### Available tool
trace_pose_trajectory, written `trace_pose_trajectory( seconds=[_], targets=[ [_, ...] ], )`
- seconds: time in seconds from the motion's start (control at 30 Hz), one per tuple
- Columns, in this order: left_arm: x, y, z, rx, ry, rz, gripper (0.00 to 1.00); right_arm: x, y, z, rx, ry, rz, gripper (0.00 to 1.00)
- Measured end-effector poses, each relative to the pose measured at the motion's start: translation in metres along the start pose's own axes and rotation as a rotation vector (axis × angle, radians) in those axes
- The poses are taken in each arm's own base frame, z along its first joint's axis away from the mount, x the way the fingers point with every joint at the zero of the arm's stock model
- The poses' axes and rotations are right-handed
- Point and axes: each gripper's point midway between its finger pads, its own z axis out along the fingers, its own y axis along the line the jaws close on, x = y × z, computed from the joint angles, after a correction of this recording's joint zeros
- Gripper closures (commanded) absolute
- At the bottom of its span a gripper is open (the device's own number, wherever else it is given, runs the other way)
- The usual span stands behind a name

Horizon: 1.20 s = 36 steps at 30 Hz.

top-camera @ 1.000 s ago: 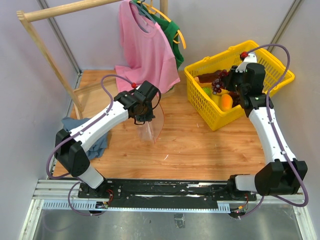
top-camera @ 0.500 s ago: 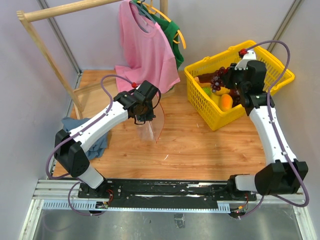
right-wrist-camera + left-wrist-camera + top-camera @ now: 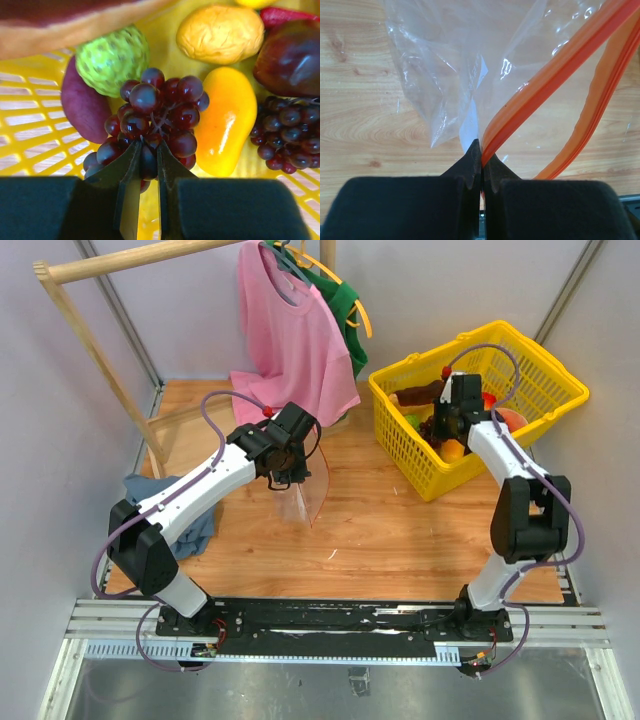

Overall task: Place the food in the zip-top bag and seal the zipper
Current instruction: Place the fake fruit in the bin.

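Observation:
My left gripper is shut on the end of the orange zipper of the clear zip-top bag, which hangs above the wooden floor with its mouth gaping. My right gripper is inside the yellow basket, shut on a bunch of dark purple grapes. Under the bunch lie other food pieces: an orange-yellow fruit, a green bumpy fruit, a dark red fruit and a second grape bunch.
A pink shirt and a green one hang from a wooden rack at the back. A blue-grey cloth lies at the left by my left arm. Bare wooden floor lies between the bag and the basket.
My right arm has folded back and its wrist has swung left and lower over the basket, with the grapes still gripped. The left arm and the bag have barely moved.

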Motion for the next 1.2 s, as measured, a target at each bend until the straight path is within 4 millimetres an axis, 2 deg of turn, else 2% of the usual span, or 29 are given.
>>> trace_pose_trajectory(
  seconds=[0.07, 0.2, 0.33, 0.47, 0.6, 0.77, 0.97, 1.2],
  targets=[
    [0.0, 0.0, 0.0, 0.0, 0.0, 0.0, 1.0, 0.012, -0.002, 0.011, 0.01, 0.055, 0.001, 0.81],
    [0.0, 0.0, 0.0, 0.0, 0.0, 0.0, 1.0, 0.023, -0.005, 0.026, 0.032, 0.14, 0.02, 0.62],
    [0.0, 0.0, 0.0, -0.001, 0.001, 0.0, 1.0, 0.033, -0.003, 0.025, 0.039, 0.2, 0.065, 0.41],
    [0.0, 0.0, 0.0, 0.0, 0.0, 0.0, 1.0, 0.041, 0.002, 0.017, 0.029, 0.254, 0.123, 0.31],
    [0.0, -0.002, 0.001, 0.008, 0.002, -0.001, 1.0, 0.042, 0.009, 0.008, 0.004, 0.29, 0.156, 0.28],
    [0.002, -0.002, 0.001, 0.014, 0.007, -0.001, 1.0, 0.049, 0.014, 0.003, -0.013, 0.335, 0.166, 0.29],
    [0.003, -0.002, 0.003, 0.013, 0.011, -0.001, 1.0, 0.069, 0.014, 0.011, -0.017, 0.405, 0.164, 0.3],
    [0.004, -0.001, 0.003, 0.011, 0.014, -0.003, 1.0, 0.072, 0.017, 0.021, -0.064, 0.412, 0.099, 0.19]
  ],
)
